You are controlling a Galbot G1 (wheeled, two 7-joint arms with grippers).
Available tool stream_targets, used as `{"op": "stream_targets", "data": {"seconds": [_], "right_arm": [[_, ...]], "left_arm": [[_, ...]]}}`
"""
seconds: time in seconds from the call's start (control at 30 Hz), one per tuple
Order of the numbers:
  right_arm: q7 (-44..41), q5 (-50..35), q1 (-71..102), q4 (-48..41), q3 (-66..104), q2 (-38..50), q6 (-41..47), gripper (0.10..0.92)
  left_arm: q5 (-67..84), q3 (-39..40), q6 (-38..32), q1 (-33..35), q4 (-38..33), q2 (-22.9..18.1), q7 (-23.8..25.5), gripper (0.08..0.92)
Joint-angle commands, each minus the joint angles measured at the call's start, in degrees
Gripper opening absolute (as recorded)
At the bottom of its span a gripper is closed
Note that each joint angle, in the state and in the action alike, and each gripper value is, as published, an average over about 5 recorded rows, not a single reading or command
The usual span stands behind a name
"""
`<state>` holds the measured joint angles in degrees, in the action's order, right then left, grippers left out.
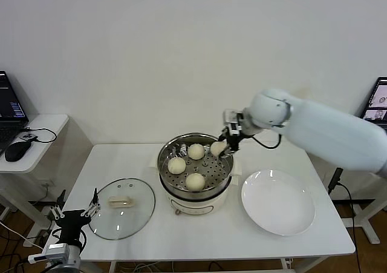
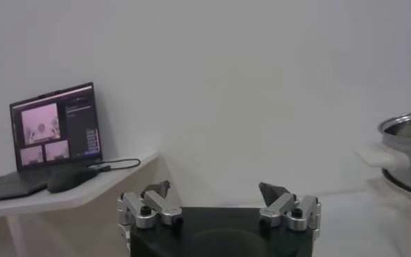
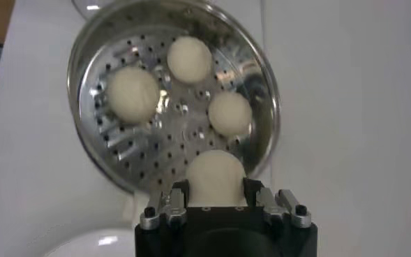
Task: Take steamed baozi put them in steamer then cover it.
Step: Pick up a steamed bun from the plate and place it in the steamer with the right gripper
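The steel perforated steamer [image 1: 164, 164] sits on its white pot base at the table's middle. Three cream baozi lie in it [image 1: 176, 164] [image 1: 195, 181] [image 1: 195, 151]. My right gripper [image 1: 225, 143] is over the steamer's back right rim, shut on the fourth baozi [image 1: 217, 148]. In the right wrist view that baozi [image 3: 215, 176] sits between the fingers, at the rim of the basket [image 3: 102, 42]. The clear glass cover [image 1: 104, 220] with its cream handle [image 1: 120, 201] lies flat left of the steamer. My left gripper [image 1: 74, 212] is open and empty, raised at the table's front left edge.
An empty white plate [image 1: 278, 201] lies right of the steamer. A side desk with a laptop [image 2: 55, 133] and a mouse [image 1: 14, 151] stands to the left. A wall is close behind the table.
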<state>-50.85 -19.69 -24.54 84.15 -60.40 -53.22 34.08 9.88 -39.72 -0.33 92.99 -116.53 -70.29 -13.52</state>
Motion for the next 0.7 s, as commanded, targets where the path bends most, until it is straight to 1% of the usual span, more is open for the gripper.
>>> {"op": "stream_targets", "data": {"seconds": [0.03, 0.3, 0.57, 0.6, 0.7], "right_arm": [[1.9, 1.6, 3.7, -7.3, -2.7, -8.7, 2.0, 0.515], [0.9, 6.5, 5.4, -8.9, -2.5, -8.5, 1.3, 0.526], [0.8, 8.6, 7.1, -9.5, -1.3, -7.6, 0.5, 0.526], [1.0, 8.7, 7.2, -9.3, -1.0, -7.4, 0.4, 0.531], [1.2, 8.1, 7.1, -8.0, 0.1, -6.1, 0.5, 0.579]], "left_arm": [[0.0, 0.1, -0.1, 0.1, 0.2, 0.0, 0.0, 0.823], [0.1, 0.2, -0.1, -0.2, 0.5, -0.3, 0.0, 0.823], [0.0, 0.3, -0.1, -0.3, 0.6, -0.4, 0.0, 0.823], [0.0, 0.2, -0.1, -0.3, 0.6, -0.4, 0.0, 0.823], [0.0, 0.1, -0.1, -0.2, 0.6, -0.4, 0.0, 0.823]]}}
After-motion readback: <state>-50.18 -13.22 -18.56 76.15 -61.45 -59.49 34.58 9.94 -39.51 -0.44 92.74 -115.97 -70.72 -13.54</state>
